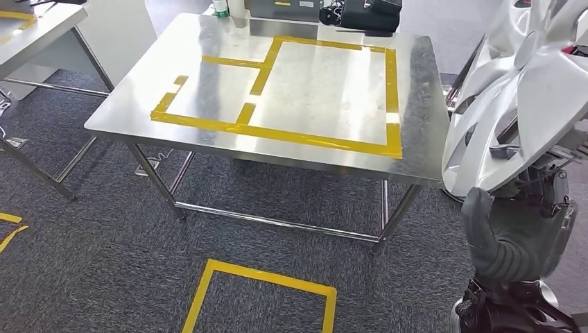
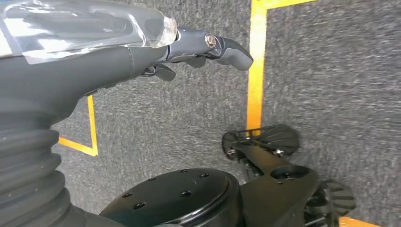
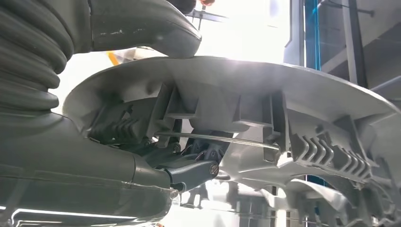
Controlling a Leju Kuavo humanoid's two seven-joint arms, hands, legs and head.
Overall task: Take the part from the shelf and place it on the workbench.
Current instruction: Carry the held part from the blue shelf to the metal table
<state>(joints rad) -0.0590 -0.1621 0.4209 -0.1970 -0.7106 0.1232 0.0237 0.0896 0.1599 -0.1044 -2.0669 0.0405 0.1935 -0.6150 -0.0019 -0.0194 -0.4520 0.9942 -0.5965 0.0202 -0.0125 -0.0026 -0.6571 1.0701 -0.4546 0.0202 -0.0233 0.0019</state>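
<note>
The part is a silver wheel cover (image 1: 527, 90), held upright at the right edge of the head view, beside the right end of the steel workbench (image 1: 139, 104). My right hand (image 1: 516, 236) grips its lower rim. The right wrist view shows the cover's ribbed back (image 3: 265, 109) with my thumb (image 3: 142, 28) pressed on its face and darker fingers (image 3: 189, 172) hooked behind it. The workbench top carries yellow tape outlines (image 1: 312, 135). My left hand (image 2: 142, 61) hangs over the carpet, fingers (image 2: 222, 47) stretched out and holding nothing.
Black equipment (image 1: 360, 14) and a bottle (image 1: 220, 8) stand at the bench's far edge. A second steel table (image 1: 35, 28) is at the far left. A yellow tape square (image 1: 260, 291) marks the grey carpet in front of the bench.
</note>
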